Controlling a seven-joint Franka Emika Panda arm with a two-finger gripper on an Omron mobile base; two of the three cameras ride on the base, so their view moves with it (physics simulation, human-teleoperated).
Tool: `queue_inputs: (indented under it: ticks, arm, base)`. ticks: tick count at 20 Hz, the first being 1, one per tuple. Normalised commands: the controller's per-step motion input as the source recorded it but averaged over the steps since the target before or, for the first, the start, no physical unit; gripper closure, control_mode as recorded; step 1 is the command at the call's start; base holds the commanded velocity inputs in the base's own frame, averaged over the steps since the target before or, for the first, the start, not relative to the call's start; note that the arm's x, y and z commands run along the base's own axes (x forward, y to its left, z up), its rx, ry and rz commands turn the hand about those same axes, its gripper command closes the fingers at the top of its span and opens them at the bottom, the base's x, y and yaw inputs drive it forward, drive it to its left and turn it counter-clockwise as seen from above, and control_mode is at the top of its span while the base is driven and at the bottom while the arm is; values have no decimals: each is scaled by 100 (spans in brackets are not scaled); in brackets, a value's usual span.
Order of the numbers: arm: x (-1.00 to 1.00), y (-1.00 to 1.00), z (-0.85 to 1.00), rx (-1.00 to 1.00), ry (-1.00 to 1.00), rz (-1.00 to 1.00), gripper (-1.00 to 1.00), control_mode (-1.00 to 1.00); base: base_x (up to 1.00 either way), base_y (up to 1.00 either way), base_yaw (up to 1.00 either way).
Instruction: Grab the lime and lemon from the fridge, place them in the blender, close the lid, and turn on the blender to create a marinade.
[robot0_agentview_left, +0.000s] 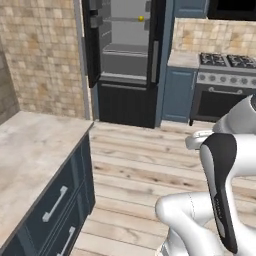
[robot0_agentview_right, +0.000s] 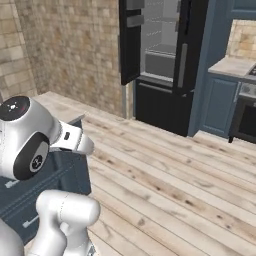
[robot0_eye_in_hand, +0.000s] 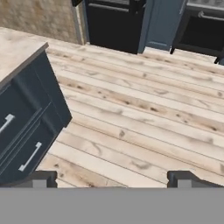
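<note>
Ahead — fridge (robot0_agentview_left: 127, 60) open, lemon (robot0_agentview_left: 141, 18) inside

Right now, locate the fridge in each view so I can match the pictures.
Left base view: the fridge stands top centre, door open, a small yellow fruit on an upper shelf.
Right base view: fridge at top, right of centre, door open.
Hand view: its dark lower front along the top edge.
Shared landmark: the blue cabinet beside the fridge.
</note>
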Motion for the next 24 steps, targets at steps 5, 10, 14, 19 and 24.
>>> queue_inputs:
  ticks: [5, 10, 14, 19, 24]
  arm:
    - [0, 0, 0, 0, 0, 0, -100, 100]
    - [0, 0, 0, 0, 0, 0, -100, 100]
    - [0, 0, 0, 0, 0, 0, -100, 100]
    - [0, 0, 0, 0, 0, 0, -100, 100]
    - [0, 0, 0, 0, 0, 0, -100, 100]
  base:
    - [100, -7, 0]
    - [100, -9, 11]
    - [100, -10, 13]
    - [100, -17, 17]
    - [100, -1, 11]
